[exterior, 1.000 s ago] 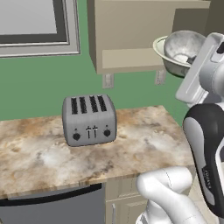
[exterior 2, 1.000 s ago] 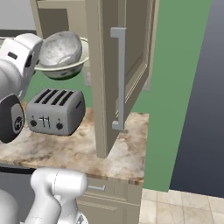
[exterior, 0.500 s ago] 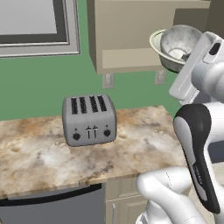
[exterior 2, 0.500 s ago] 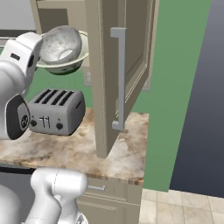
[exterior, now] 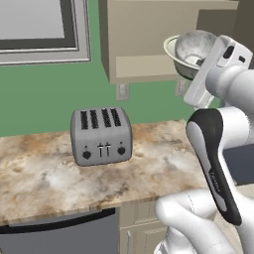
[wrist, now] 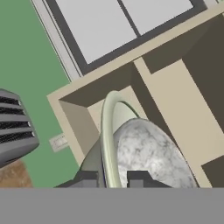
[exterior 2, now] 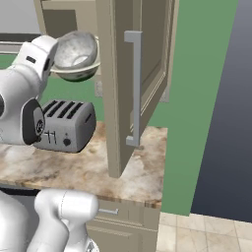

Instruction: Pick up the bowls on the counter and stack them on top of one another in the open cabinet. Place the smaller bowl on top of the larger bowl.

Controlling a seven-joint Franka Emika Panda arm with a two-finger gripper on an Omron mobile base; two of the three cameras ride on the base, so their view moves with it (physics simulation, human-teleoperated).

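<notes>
Bowls held at the open cabinet [exterior: 149,39]
The tool [wrist: 111,178] pinches the larger bowl's [wrist: 109,131] rim, the smaller bowl [wrist: 151,153] nested inside.

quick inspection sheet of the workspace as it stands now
surface: beige-and-brown marbled stone counter, no bowls on the visible stretch
job's things: greyish-white mottled bowl nested in the pale green-cream bowl, both lifted in front of the tan open wall cabinet
clutter: grey four-slot toaster on the counter
grippers: gripper shut on the pale green-cream bowl's rim
cables: nothing seen
surroundings: green wall, grey-framed window, open cabinet door with grey bar handle
</notes>
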